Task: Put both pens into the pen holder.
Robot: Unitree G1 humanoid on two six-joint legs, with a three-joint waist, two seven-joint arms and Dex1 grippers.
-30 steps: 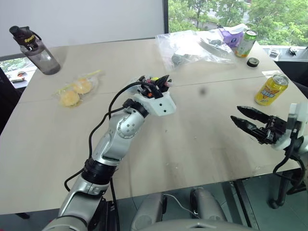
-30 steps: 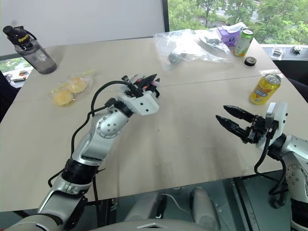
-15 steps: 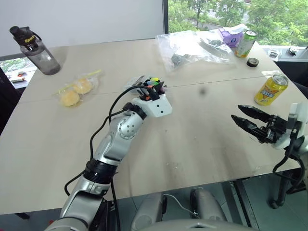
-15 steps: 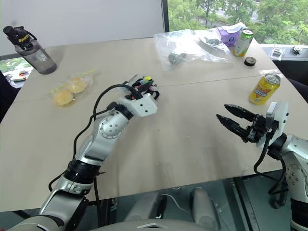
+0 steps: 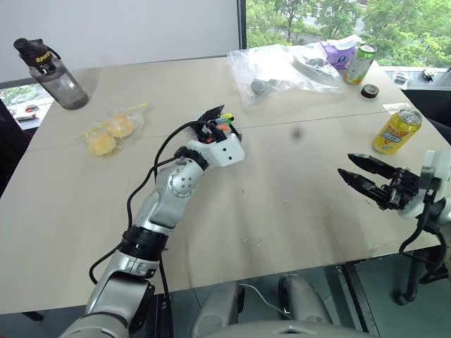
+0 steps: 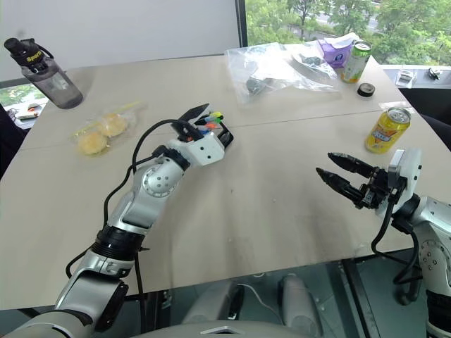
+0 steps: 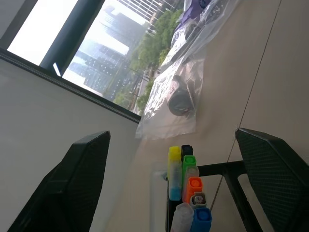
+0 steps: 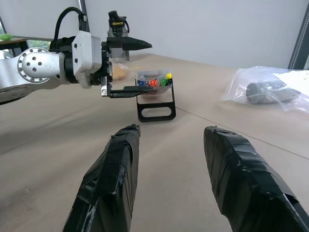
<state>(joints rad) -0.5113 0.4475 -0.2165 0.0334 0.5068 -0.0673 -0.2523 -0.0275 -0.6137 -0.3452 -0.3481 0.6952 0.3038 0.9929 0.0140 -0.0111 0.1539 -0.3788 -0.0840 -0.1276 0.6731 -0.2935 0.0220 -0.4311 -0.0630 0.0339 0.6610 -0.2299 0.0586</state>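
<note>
The left arm's fingers (image 8: pixel 126 69), pinched together a second ago, now stand wide apart and empty around the pen holder (image 8: pixel 155 95), which sits on the beige surface (image 5: pixel 296 204) holding coloured markers (image 7: pixel 186 186), while the right arm's fingers (image 5: pixel 361 176) hover half-spread and empty, well apart, windows behind.

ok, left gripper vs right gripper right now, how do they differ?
The left gripper has its jaws spread wide; the right gripper has its jaws open less far. The left gripper is at the pen holder, whose marker tips show between its jaws; the right gripper has nothing near it. The left gripper is over the middle of the table; the right gripper hangs at its right edge. Neither is clamped on anything.
</note>
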